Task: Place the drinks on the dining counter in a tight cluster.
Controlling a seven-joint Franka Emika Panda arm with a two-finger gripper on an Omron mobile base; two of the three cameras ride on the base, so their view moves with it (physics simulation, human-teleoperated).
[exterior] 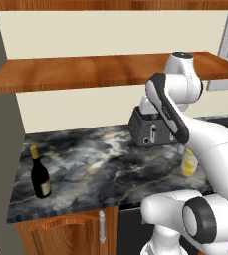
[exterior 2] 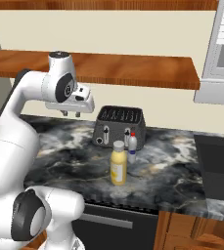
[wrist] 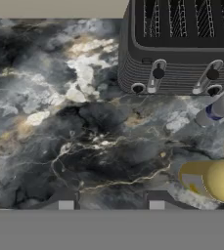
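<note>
The jaws (exterior 2: 71, 114) hang above the marbled desk (exterior: 100, 164), parted and holding nothing, left of the toaster (exterior 2: 119, 128). The wine bottle (exterior: 40, 174) stands upright near the desk's front left corner; its pale label shows no readable writing. The yellow juice bottle (exterior 2: 118, 163) stands in front of the toaster, the small red-capped bottle (exterior 2: 132, 148) just beside it; their labels cannot be read.

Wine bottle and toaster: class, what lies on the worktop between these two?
Nothing: in the left base view, only bare marbled worktop stretches between the wine bottle and the toaster.
</note>
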